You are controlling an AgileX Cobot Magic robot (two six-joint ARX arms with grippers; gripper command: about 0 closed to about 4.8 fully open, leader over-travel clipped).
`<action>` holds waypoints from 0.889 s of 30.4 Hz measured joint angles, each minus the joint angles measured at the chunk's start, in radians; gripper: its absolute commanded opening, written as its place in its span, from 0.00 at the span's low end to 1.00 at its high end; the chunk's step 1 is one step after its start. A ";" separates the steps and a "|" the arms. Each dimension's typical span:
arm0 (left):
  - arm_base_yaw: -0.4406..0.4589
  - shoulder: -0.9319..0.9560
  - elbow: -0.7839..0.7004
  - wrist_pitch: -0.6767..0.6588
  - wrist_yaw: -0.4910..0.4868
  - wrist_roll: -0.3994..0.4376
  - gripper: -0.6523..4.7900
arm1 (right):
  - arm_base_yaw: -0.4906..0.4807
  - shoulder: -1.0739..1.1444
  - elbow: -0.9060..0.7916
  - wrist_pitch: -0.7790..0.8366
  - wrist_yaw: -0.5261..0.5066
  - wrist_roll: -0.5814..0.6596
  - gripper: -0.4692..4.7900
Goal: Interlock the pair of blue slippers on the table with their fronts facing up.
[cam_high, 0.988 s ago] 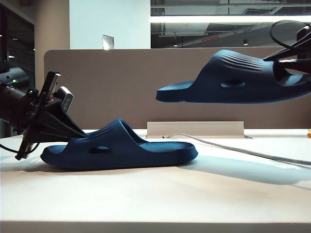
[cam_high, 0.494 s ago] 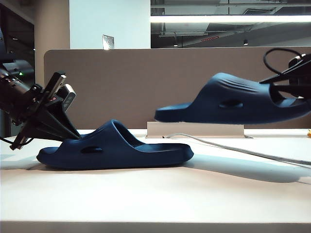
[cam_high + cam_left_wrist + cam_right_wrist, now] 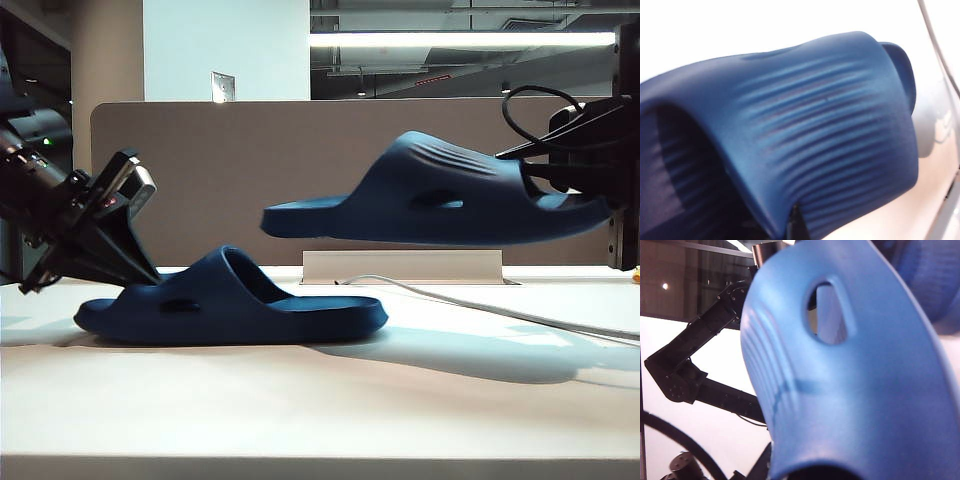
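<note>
One of the pair of blue slippers point(image 3: 240, 305) rests sole-down on the white table point(image 3: 320, 420), left of centre. My left gripper point(image 3: 138, 272) is shut on its strap end; in the left wrist view a dark fingertip point(image 3: 795, 226) presses the edge of the ribbed strap point(image 3: 830, 130). The other slipper point(image 3: 430, 205) hangs level in the air, above and to the right of the first. My right gripper point(image 3: 562, 185) is shut on that slipper's right end. The right wrist view is filled by its strap with the oval hole point(image 3: 832, 310), which hides the jaws.
A brown-grey partition panel point(image 3: 250, 170) stands behind the table. A low beige box point(image 3: 400, 265) sits at the table's back edge. A white cable point(image 3: 480, 308) runs from it across the right side. The left arm's black links point(image 3: 695, 365) show in the right wrist view.
The right gripper has carried the raised slipper to the left, so it now partly overhangs the lower one. The lower slipper and left gripper have shifted slightly left.
</note>
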 measured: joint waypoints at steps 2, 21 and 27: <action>0.006 -0.012 0.010 -0.006 -0.011 0.000 0.11 | -0.001 0.000 0.000 0.000 -0.001 0.001 0.08; 0.017 -0.046 0.132 -0.244 0.090 0.087 0.11 | 0.000 0.075 0.000 0.002 -0.015 0.002 0.08; 0.016 -0.046 0.132 -0.293 0.091 0.119 0.11 | 0.000 0.079 0.000 0.009 -0.016 0.002 0.08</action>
